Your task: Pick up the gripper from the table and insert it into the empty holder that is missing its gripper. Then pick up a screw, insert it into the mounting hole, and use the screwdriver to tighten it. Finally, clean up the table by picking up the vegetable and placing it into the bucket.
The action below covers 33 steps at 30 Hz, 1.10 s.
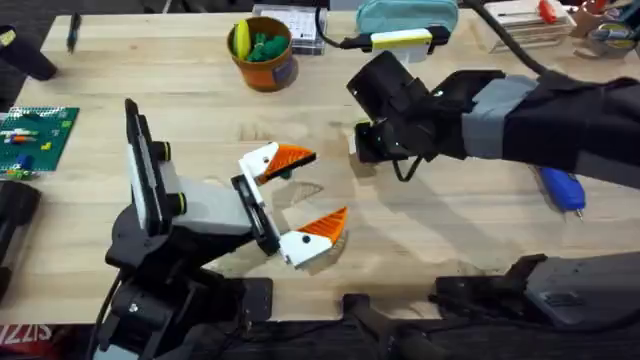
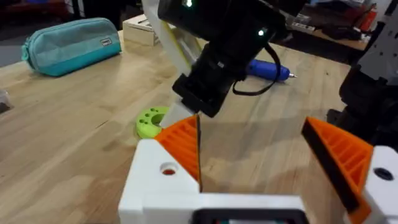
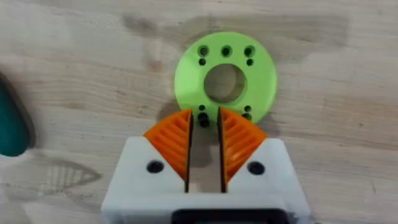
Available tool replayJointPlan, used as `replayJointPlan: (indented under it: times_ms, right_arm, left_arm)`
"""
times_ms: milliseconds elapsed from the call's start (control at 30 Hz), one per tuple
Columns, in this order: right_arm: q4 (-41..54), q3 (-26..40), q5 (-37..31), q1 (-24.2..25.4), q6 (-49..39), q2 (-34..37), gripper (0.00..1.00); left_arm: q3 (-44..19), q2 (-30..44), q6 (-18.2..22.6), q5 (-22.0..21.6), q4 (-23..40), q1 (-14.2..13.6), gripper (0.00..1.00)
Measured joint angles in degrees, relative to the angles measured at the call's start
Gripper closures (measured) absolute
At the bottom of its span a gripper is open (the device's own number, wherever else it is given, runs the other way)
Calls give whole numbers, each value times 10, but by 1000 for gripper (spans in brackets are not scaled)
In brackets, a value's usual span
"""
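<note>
A lime-green ring (image 3: 225, 79) with several small holes lies flat on the table (image 1: 180, 80). My right gripper (image 3: 204, 116) hangs straight over its near rim. The orange pads (image 3: 171, 140) are drawn almost together on a small dark screw at a rim hole. In the left wrist view the ring (image 2: 151, 121) pokes out from under the right arm's dark wrist (image 2: 217, 50). My left gripper (image 1: 318, 190) stands open and empty just left of it. The blue screwdriver (image 1: 562, 190) lies at the right. The orange bucket (image 1: 262, 55) stands at the back with yellow and green pieces inside.
A teal pouch (image 1: 405, 15) and a small box lie along the back edge. A green brick board (image 1: 35, 135) sits at the far left. Bare wood spreads between the bucket and the left arm.
</note>
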<state>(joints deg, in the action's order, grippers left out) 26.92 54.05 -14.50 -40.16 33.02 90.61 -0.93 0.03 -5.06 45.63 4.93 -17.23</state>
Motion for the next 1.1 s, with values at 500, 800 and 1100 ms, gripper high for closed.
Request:
replayJointPlan:
  times_ms: [500,800,1100]
  right_arm:
    - [-4,1,-7,2,1,0,990]
    - [-4,1,-7,2,0,0,993]
    - [3,1,-4,2,-18,-43,993]
  left_arm:
    - [0,0,0,0,0,0,15]
    - [0,0,0,0,0,0,15]
    - [0,0,0,0,0,0,15]
